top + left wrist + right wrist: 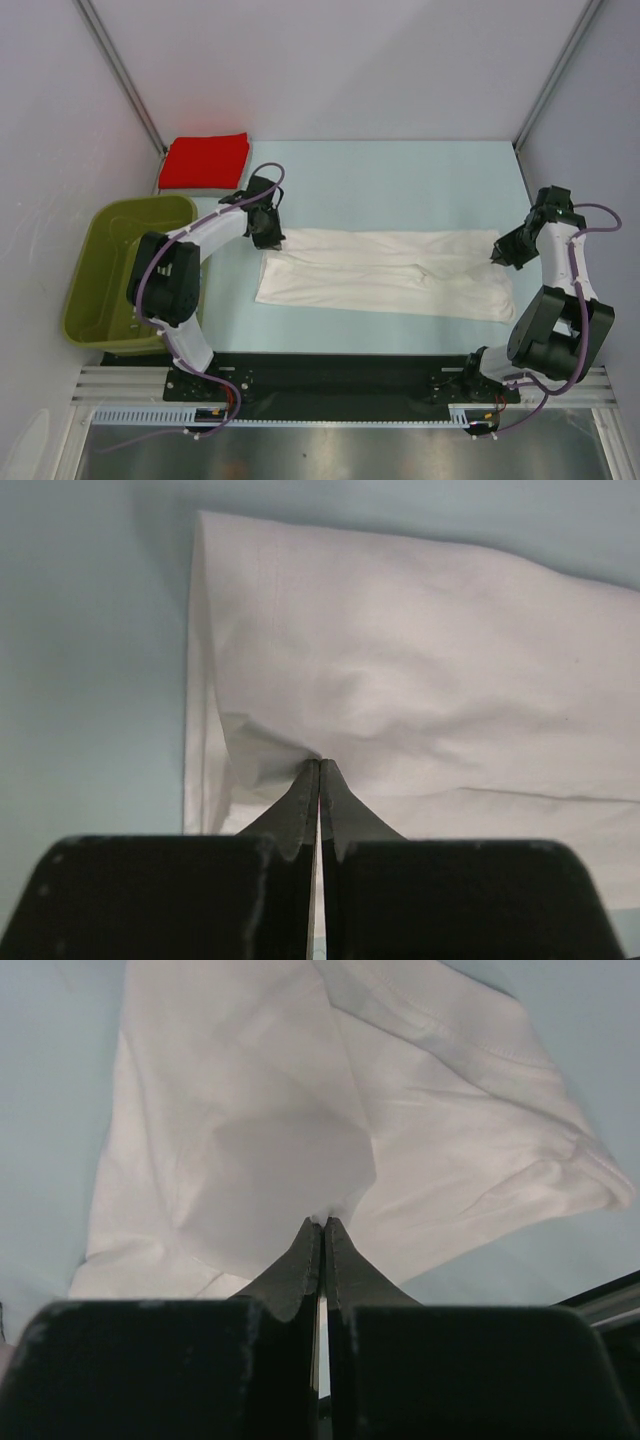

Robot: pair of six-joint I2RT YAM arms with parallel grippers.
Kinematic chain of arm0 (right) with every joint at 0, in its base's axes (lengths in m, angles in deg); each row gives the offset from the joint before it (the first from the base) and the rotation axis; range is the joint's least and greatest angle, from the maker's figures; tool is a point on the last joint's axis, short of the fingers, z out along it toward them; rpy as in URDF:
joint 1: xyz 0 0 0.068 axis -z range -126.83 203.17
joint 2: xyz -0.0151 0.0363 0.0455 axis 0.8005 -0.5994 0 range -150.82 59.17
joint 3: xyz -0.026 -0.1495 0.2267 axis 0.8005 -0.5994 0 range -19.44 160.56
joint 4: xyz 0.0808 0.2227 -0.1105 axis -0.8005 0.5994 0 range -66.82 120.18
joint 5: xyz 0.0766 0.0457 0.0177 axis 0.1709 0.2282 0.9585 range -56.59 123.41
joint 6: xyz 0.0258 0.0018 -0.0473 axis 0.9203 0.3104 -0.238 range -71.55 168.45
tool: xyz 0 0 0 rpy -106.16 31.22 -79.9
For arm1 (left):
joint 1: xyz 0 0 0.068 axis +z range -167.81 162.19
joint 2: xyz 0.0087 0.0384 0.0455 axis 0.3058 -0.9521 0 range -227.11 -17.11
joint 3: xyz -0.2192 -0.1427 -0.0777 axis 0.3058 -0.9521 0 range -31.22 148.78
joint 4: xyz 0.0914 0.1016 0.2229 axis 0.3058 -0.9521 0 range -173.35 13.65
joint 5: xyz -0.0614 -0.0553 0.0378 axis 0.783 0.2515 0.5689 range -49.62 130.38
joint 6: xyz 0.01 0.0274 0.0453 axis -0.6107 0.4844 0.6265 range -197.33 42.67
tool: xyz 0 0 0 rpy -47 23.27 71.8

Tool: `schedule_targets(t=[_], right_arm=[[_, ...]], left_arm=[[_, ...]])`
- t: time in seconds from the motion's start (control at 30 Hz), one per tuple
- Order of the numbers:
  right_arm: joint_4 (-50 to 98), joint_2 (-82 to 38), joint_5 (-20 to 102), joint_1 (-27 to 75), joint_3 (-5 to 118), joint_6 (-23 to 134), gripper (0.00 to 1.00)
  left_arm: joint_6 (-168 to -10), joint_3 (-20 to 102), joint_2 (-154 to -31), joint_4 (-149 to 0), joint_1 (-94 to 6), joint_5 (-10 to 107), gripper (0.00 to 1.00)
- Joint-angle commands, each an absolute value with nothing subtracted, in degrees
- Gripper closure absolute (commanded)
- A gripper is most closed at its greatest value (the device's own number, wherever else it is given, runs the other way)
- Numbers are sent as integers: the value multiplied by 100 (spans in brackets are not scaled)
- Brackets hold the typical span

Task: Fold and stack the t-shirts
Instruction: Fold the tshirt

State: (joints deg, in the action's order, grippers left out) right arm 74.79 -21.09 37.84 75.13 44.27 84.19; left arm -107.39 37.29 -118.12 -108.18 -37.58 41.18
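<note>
- White cloth t-shirt, folded lengthwise, spans between both pairs of fingers.
- I see my left gripper pinched tight on one end, right gripper on the other.
- Bright red folded t-shirt lies beyond the left fingers.

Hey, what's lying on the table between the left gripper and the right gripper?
The white t-shirt, folded into a long band, fills that stretch in the top external view; the left gripper and the right gripper each pinch one end.
</note>
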Motion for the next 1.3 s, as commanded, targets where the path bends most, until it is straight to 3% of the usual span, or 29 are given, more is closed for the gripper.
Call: schedule_targets(t=[0.0,0.97,1.2,1.27], right_arm=[[7407,-2116,3780,7541,4376,8308,100],[7925,-1738,3649,7445,4130,8220,100],[8013,-1580,3710,7366,4033,8299,100],[8031,-1518,3719,7348,3946,8334,98]], left_arm=[[-10774,3655,-11493,-10685,-3784,4162,100],[-10686,3532,-11449,-10887,-3767,3827,100],[-10344,3601,-10844,-11149,-3627,3196,77],[-10106,3847,-10633,-11326,-3574,2898,63]])
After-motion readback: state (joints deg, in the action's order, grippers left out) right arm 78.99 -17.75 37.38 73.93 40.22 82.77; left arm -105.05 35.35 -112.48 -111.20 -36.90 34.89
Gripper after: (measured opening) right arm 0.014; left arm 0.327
